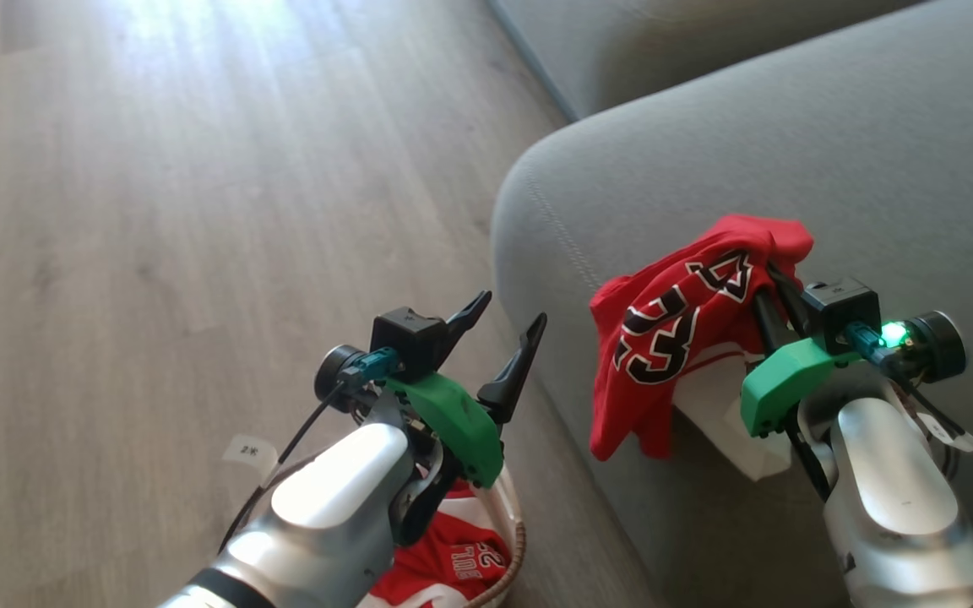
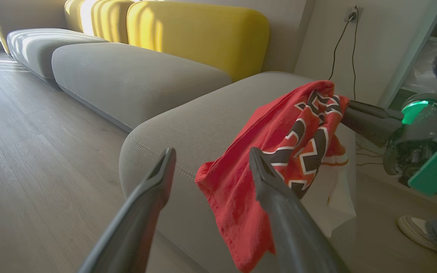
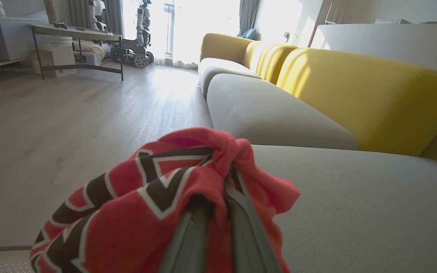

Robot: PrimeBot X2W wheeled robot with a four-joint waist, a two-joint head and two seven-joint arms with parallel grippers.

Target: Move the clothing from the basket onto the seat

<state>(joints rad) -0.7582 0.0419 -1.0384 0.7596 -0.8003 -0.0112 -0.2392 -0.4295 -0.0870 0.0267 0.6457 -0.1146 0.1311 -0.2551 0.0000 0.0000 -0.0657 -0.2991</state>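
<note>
Over the grey sofa's (image 1: pixel 790 152) rounded corner, the right gripper (image 1: pixel 772 283) pinched the red jersey (image 1: pixel 664 329), mostly hanging off the edge, so letting go there could drop it floorward; the left gripper (image 1: pixel 513 308) stood spread above the basket (image 1: pixel 513 540).

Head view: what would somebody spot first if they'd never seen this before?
The bright red jersey with its big black 23, pinched in the right hand and dangling at the rounded edge of the grey sofa. Next comes the left hand, fingers spread wide open, near the basket at the bottom edge, where more red clothing lies. In the wrist views, the sunlit yellow backrests stand out.
</note>
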